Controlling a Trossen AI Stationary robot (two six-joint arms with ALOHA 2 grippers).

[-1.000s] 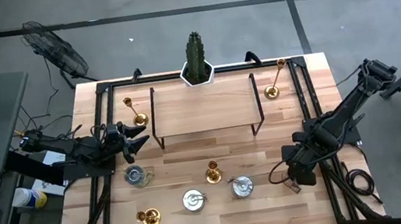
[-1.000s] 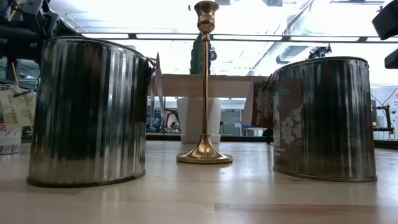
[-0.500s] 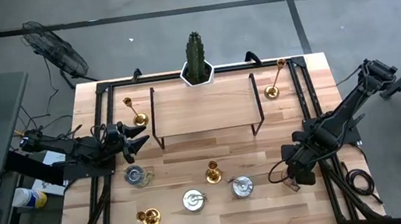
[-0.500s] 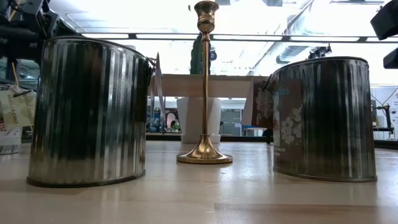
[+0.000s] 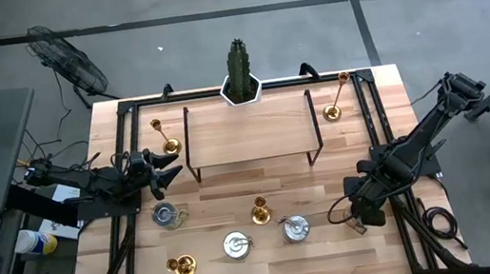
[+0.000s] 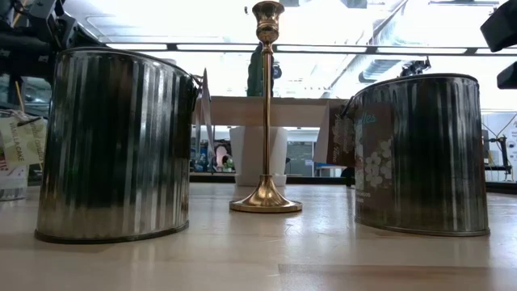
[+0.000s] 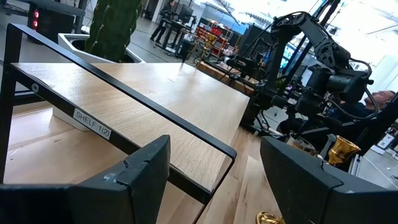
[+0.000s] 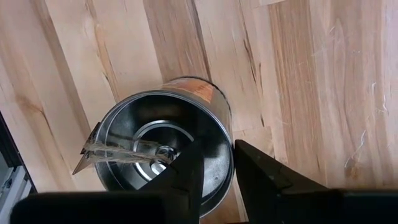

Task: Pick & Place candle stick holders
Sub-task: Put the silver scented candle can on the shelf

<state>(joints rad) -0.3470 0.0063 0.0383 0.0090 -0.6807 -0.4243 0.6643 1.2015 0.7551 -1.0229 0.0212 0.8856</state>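
- Nothing on the worktop (image 5: 233, 187) has shifted since the earlier frames. Both arms sit where they were.
- Left hand (image 5: 171, 174): it hovers at the left side of the worktop, just beside the near left corner of the shelf (image 5: 249, 132). Your left wrist view shows its fingers (image 7: 140, 174) spread wide with nothing between them.
- Right hand (image 5: 361, 224): it hangs at the right side, near the rightmost tin (image 5: 295, 229). Its fingers (image 8: 186, 171) are drawn close with a slim gap, and they pinch nothing you can see.
- Candle stick holders, four, all standing on the worktop:
  - back left holder (image 5: 169, 146), beside the shelf's left end and just behind the left hand.
  - back right holder (image 5: 332, 112), tall, by the shelf's right end.
  - centre holder (image 5: 260, 215), tall, between the tins and in front of the shelf. It stands upright in your low view (image 6: 266, 121).
  - front left holder (image 5: 182, 267), short, near the front edge.
- Tins, silver: left tin (image 5: 170, 215), middle tin (image 5: 236, 245) and the rightmost one.
- Cactus (image 5: 238, 64): potted, behind the shelf at the back edge.
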